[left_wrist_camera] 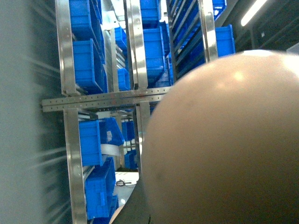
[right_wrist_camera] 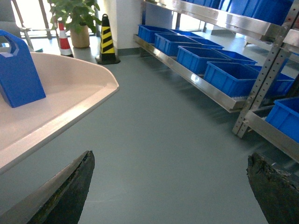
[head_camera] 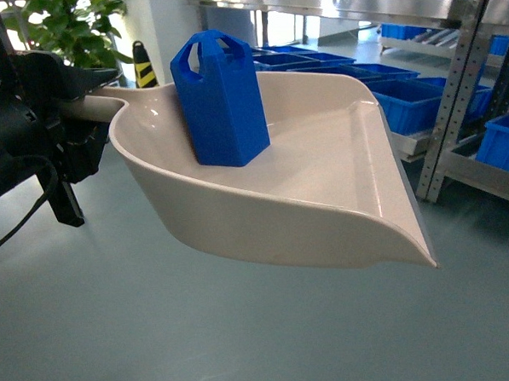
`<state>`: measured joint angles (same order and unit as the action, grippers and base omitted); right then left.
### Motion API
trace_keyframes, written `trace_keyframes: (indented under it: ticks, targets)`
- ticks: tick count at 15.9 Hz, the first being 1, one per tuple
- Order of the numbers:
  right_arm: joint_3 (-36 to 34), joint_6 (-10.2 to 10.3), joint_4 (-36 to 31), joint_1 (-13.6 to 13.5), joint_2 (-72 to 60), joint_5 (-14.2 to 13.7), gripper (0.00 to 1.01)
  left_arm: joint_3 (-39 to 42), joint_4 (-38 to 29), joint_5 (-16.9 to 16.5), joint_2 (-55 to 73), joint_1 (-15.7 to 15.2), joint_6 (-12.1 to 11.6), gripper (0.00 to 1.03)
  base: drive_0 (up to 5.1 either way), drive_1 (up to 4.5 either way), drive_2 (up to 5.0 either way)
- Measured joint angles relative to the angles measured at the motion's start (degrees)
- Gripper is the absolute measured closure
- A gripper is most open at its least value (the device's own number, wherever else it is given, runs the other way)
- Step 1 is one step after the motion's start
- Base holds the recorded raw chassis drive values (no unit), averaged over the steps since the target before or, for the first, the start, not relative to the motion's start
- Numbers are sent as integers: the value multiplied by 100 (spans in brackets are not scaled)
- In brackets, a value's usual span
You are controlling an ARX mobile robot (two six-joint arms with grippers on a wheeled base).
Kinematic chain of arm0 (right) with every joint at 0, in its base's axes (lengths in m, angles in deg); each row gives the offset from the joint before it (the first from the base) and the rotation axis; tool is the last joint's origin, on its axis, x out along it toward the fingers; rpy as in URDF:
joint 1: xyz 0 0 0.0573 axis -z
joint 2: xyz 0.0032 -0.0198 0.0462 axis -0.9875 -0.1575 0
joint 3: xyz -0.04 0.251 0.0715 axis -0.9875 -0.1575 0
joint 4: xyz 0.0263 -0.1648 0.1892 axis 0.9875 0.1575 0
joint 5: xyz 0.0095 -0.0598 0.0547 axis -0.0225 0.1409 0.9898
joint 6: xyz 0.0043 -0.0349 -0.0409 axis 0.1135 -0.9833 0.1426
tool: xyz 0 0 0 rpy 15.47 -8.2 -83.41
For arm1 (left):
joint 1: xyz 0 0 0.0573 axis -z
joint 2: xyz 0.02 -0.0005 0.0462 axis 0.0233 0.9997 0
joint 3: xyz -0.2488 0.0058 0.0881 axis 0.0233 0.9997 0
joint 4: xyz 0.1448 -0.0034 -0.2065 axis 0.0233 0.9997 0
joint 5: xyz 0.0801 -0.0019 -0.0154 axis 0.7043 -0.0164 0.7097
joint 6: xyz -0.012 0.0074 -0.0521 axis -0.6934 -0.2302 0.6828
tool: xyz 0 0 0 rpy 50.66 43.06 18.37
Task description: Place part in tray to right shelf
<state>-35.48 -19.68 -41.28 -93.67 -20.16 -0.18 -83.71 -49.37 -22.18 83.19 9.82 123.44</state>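
Note:
The cream tray [head_camera: 323, 187] hangs in the air over the grey floor, its handle running left into my left gripper [head_camera: 80, 114], which is shut on it. The blue part [head_camera: 223, 102] stands upright in the back of the tray. The left wrist view is mostly filled by the tray's underside [left_wrist_camera: 224, 149]. My right gripper [right_wrist_camera: 170, 156] is open with only floor between its fingers; the tray [right_wrist_camera: 70, 98] and part [right_wrist_camera: 17, 74] lie to its left. The right shelf [head_camera: 455, 103] stands to the right, apart from the tray's lip.
Blue crates [right_wrist_camera: 229, 77] sit in a row on the shelf's low steel rail [right_wrist_camera: 196, 79]. A perforated upright post [right_wrist_camera: 264, 74] stands at its corner. A yellow-black cone [right_wrist_camera: 107, 39] and a potted plant [head_camera: 67, 30] stand at the back wall.

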Motion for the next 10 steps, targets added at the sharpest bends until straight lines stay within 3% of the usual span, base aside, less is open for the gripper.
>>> trace_keyframes:
  ticks: [10]
  targets:
    - [0, -2, -2, 0, 0, 0, 3, 0, -2, 0, 0, -4, 0, 89, -157, -157, -157]
